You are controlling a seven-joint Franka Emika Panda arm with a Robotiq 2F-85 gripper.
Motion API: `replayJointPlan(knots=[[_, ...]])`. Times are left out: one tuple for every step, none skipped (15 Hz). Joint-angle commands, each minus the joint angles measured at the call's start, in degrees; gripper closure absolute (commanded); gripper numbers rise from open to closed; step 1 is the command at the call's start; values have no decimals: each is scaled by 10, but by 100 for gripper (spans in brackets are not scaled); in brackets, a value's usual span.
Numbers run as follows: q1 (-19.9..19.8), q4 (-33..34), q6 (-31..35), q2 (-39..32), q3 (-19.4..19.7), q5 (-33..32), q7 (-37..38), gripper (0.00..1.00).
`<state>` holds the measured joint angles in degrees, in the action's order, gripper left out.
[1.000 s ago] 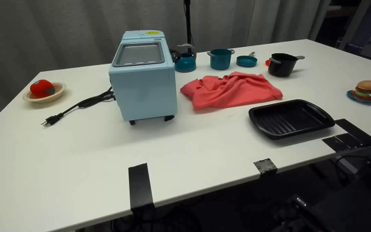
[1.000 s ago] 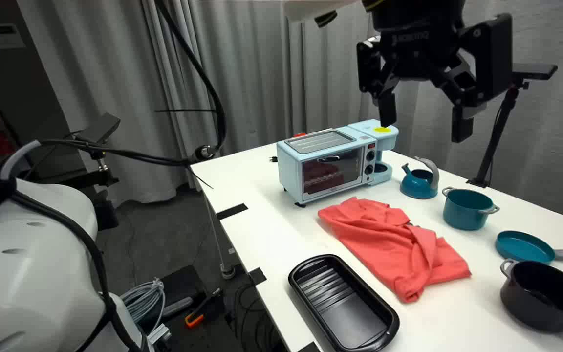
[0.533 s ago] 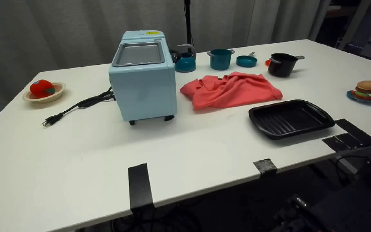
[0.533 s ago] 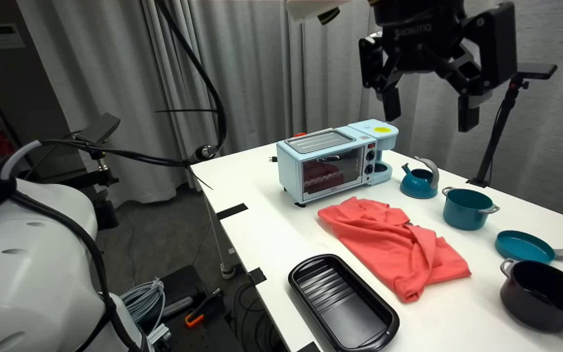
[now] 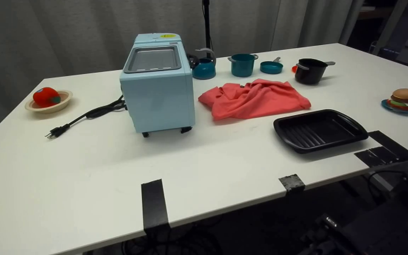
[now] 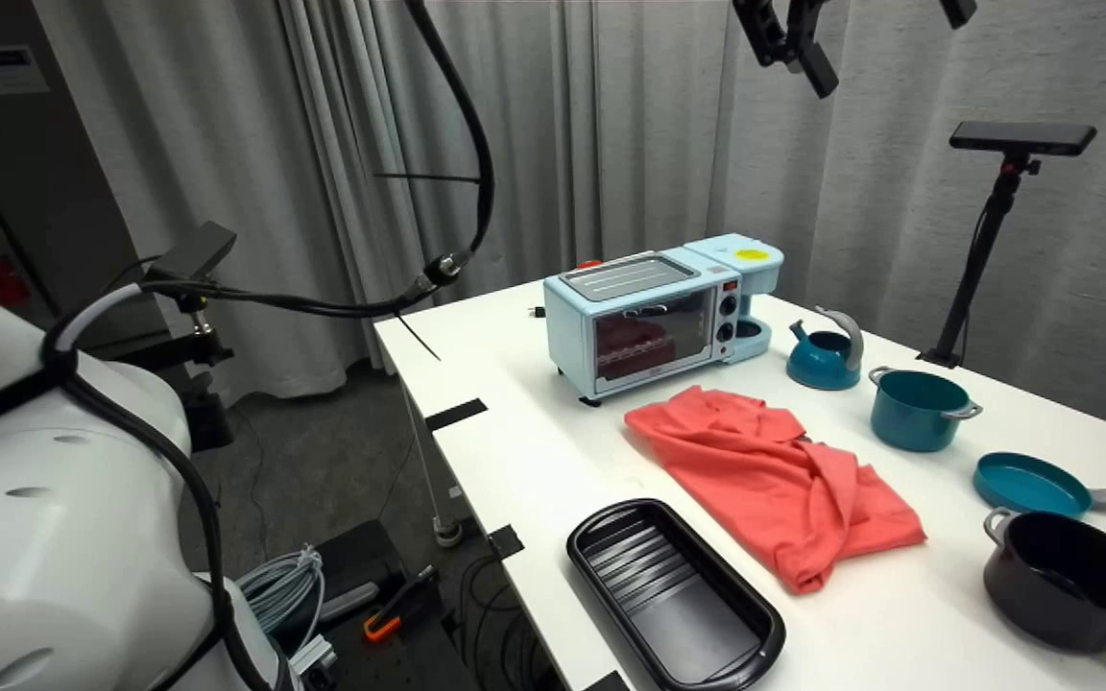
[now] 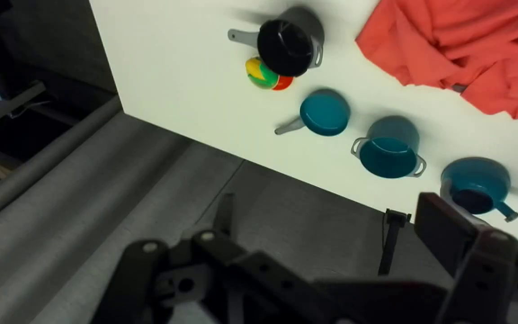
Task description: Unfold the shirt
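Note:
The shirt is a crumpled coral-red cloth lying folded and wrinkled on the white table; it shows in both exterior views (image 5: 255,101) (image 6: 774,480) and at the upper right of the wrist view (image 7: 466,45). My gripper (image 6: 889,48) is high above the table at the top edge of an exterior view, mostly cut off there. In the wrist view my gripper (image 7: 331,216) has its fingers wide apart with nothing between them. It is well clear of the shirt.
A black tray (image 6: 676,595) lies in front of the shirt. A light-blue toaster oven (image 6: 649,317) stands beside it. A teal kettle (image 6: 822,363), teal pot (image 6: 918,411), teal pan (image 6: 1028,483) and black pot (image 6: 1067,581) stand behind and beside it. A camera stand (image 6: 980,250) is at the back.
My gripper has risen and tilted, moving mostly out of the top of an exterior view. The arm's cable has shifted with it. The shirt and the other things have not moved.

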<state>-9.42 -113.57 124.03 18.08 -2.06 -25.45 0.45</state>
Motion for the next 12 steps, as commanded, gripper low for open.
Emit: replayJointPlan(knots=[[20,131,7,-138,-6,-23,-2,0],[29,157,7,-171,-1,-2,-15,0],[38,183,3,-206,4,22,-28,0],[43,210,-1,-241,7,52,-43,0],[47,238,-12,-277,8,82,-56,0],[49,269,-23,-315,8,105,-67,0],[49,295,-33,-350,6,133,-81,0],[48,320,-42,-383,4,154,-95,0],[46,345,-57,-416,1,177,-108,0],[45,370,-72,-448,-1,192,-118,0],[45,395,-89,-479,-3,204,-126,0],[46,420,-105,-509,-5,213,-130,0]])
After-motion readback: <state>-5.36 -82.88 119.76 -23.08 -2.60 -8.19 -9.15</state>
